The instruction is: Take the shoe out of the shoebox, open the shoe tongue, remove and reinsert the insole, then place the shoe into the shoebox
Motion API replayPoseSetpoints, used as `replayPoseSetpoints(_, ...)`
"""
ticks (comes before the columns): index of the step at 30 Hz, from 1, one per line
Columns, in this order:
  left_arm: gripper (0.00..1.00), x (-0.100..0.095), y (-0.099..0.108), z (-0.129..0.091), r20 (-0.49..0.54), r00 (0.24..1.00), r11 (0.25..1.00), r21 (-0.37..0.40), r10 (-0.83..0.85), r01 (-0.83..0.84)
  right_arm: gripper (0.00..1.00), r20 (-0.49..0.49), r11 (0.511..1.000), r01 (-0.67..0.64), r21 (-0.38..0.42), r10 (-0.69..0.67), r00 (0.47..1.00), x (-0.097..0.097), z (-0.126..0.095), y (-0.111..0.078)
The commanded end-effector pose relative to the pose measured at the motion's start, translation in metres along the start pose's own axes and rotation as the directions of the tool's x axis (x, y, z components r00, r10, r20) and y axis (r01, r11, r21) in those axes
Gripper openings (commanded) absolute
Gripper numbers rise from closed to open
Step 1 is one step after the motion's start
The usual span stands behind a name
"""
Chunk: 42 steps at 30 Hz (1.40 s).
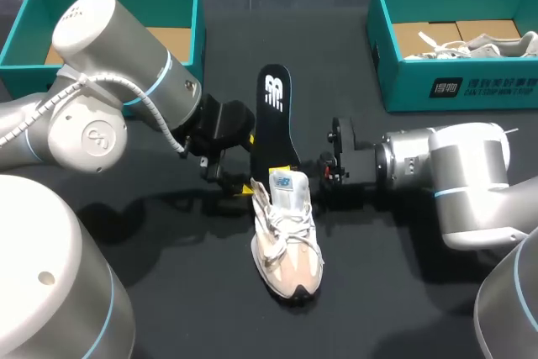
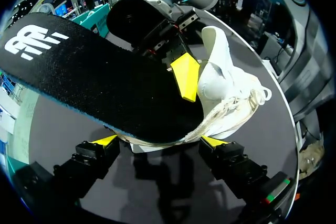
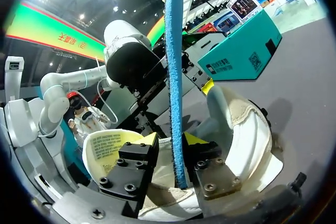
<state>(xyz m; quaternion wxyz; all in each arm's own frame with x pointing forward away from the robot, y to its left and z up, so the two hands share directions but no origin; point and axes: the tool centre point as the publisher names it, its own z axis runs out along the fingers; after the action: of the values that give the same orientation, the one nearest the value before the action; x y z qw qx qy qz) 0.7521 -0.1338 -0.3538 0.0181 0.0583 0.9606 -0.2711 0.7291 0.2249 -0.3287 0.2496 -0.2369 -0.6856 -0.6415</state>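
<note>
A white and beige shoe (image 1: pixel 290 250) lies on the black table, toe toward me. A black insole (image 1: pixel 276 115) with a blue underside sticks out of its opening toward the far side. My left gripper (image 1: pixel 244 182) is at the heel's left, and my right gripper (image 1: pixel 324 176) is at its right. In the left wrist view the insole (image 2: pixel 94 77) and shoe (image 2: pixel 220 82) lie just ahead of my open left gripper (image 2: pixel 158 141). In the right wrist view the insole (image 3: pixel 173 77) stands edge-on between the fingers of my right gripper (image 3: pixel 172 140), with a gap on one side. The tongue (image 3: pixel 107 153) stands up.
A teal shoebox (image 1: pixel 198 31) stands at the back left with only cardboard inside. A second teal box (image 1: pixel 471 90) at the back right holds another white shoe (image 1: pixel 496 42). My right arm's yellow finger (image 2: pixel 185 74) shows beside the shoe's heel.
</note>
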Motion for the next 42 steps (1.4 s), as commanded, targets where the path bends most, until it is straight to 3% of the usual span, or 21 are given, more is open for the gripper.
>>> replayPoseSetpoints(1,1.0,0.0,0.0,0.0,0.0,1.0,1.0,0.0,0.001,-0.001,0.31,0.005,1.0,0.005,0.004,-0.005,1.0,0.001,0.001,0.001)
replayPoseSetpoints(22,1.0,0.0,0.0,0.0,0.0,1.0,1.0,0.0,0.001,-0.001,0.33,0.024,0.998,0.055,0.036,-0.056,0.998,0.011,0.002,0.018)
replayPoseSetpoints(33,1.0,0.0,0.0,0.0,0.0,1.0,1.0,0.0,0.001,-0.001,0.36,0.021,0.995,0.085,0.058,-0.086,0.996,0.009,0.001,0.038)
replayPoseSetpoints(35,1.0,0.0,0.0,0.0,0.0,1.0,1.0,0.0,0.001,-0.001,0.31,0.016,0.995,0.081,0.054,-0.082,0.996,0.006,0.0,0.043)
replayPoseSetpoints(36,1.0,0.0,0.0,0.0,0.0,1.0,1.0,0.0,0.001,-0.001,0.19,0.014,0.996,0.078,0.053,-0.079,0.997,0.004,0.0,0.045)
replayPoseSetpoints(37,1.0,0.0,0.0,0.0,0.0,1.0,1.0,0.0,0.001,-0.001,0.0,0.012,0.996,0.073,0.053,-0.074,0.997,0.003,0.0,0.046)
replayPoseSetpoints(42,1.0,0.0,0.0,0.0,0.0,1.0,1.0,0.0,0.001,-0.001,0.0,0.002,0.998,0.034,0.054,-0.034,0.999,-0.007,0.001,0.041)
